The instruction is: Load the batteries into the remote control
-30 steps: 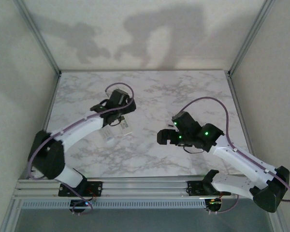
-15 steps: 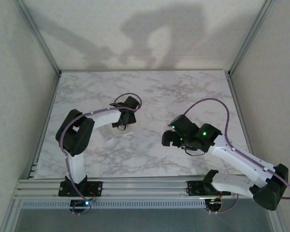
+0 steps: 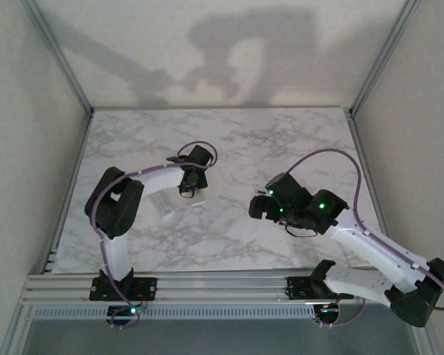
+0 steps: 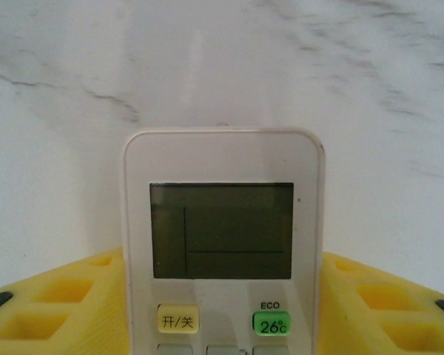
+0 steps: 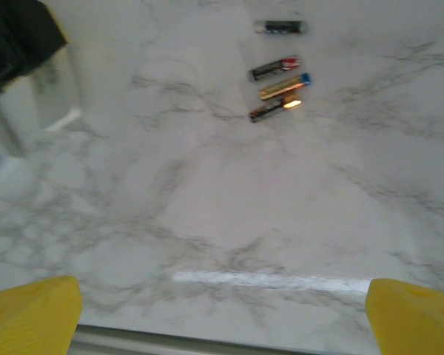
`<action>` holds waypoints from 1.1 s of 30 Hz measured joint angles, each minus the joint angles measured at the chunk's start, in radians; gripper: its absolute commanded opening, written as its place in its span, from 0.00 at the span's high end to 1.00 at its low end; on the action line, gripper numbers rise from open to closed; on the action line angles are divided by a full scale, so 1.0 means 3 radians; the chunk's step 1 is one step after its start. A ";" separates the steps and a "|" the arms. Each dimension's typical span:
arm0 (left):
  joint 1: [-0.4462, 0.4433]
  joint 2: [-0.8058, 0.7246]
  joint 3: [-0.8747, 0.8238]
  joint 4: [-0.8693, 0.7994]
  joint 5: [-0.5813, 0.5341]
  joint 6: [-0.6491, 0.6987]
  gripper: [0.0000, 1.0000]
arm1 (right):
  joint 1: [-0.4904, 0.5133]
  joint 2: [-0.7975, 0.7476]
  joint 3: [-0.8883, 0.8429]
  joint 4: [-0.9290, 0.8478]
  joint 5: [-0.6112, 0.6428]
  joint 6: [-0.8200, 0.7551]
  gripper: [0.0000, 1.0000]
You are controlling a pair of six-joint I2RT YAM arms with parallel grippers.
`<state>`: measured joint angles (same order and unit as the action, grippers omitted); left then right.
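Over the marble counter (image 3: 296, 140), the left tool (image 4: 222, 281) flanks a wide display remote (image 4: 222, 159), fingers (image 4: 66, 303) flush to its sides; whether it grips, I cannot tell. The right tool (image 5: 222, 314) hangs released. The slim remote (image 3: 165, 208) lies beside the left arm (image 3: 144, 181); four batteries (image 5: 274, 69) lie ahead of the right tool.

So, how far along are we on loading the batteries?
Nothing looks done: four small banded cylindrical batteries lie loose on the marble table. In hand: the left gripper straddles the wide white display remote, grip unclear; the right gripper hangs open and empty. Left: picking up and loading every battery.
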<state>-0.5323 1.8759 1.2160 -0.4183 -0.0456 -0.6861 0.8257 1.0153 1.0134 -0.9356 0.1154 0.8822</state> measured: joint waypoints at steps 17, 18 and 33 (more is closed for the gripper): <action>0.0160 -0.1059 0.0337 0.2684 0.2499 -0.0899 0.81 | -0.0802 0.0228 0.0749 0.2084 -0.1832 -0.0097 0.01; 0.0142 -0.1058 0.0354 0.2819 0.2555 -0.1012 0.82 | -0.0806 0.0254 0.0776 0.2186 -0.1872 -0.0083 0.01; -0.0093 -0.0863 0.0786 0.3774 0.2874 -0.1929 0.83 | -0.0821 0.0636 0.1029 0.2959 -0.2121 0.0240 0.25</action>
<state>-0.5602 1.6169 1.4517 0.7139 0.8165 -1.2648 0.5793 1.2060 1.3220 -0.0479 -0.5209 0.9543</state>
